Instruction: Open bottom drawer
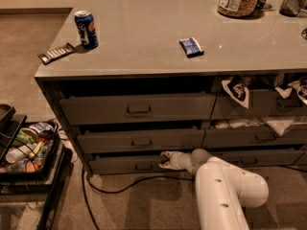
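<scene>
Gripper point(165, 160) sat low against cabinet front, at top edge of bottom drawer point(115, 165), just right of its small pull handle point(143, 166); whether clenched or released could not be told; drawer front ran left-right, lowest in left stack; opening likely meant pull toward near side; white arm point(225, 190) and black cable point(120, 186) on floor lay in that path; cluttered rack point(56, 181) stood left.

Low in the middle of the frame the gripper point(165, 160) sits tight against the bottom drawer point(124, 165), with open carpet point(144, 207) below it crossed by a black cable point(120, 186), and a loaded cart point(29, 152) crowding the lower left.
</scene>
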{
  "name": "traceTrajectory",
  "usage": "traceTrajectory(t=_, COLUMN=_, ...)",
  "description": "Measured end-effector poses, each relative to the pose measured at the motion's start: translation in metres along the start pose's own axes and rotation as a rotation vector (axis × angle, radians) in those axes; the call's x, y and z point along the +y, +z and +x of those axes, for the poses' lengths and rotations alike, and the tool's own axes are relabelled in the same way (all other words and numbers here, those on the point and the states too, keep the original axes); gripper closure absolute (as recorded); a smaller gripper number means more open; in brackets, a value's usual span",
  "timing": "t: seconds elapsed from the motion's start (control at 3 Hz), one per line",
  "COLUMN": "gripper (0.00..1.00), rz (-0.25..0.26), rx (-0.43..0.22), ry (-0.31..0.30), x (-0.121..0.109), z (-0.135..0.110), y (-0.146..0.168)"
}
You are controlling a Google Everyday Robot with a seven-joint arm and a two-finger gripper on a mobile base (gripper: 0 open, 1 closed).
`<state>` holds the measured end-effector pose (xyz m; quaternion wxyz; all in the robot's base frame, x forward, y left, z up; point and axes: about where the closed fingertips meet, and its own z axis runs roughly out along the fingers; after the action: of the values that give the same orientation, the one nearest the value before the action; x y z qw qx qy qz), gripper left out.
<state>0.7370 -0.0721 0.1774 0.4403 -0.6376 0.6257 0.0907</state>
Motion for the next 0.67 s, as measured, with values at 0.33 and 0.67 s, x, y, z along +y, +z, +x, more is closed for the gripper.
traceTrajectory(t=0.33, gripper=0.61, rz=0.004, rx=-0.006, ry=0.010, x=0.003, z=-0.001, y=-0.001)
traceTrajectory(t=0.67, gripper=0.61, rz=0.014, rx=-0.019, ry=0.025, x=0.014, z=-0.001, y=-0.005)
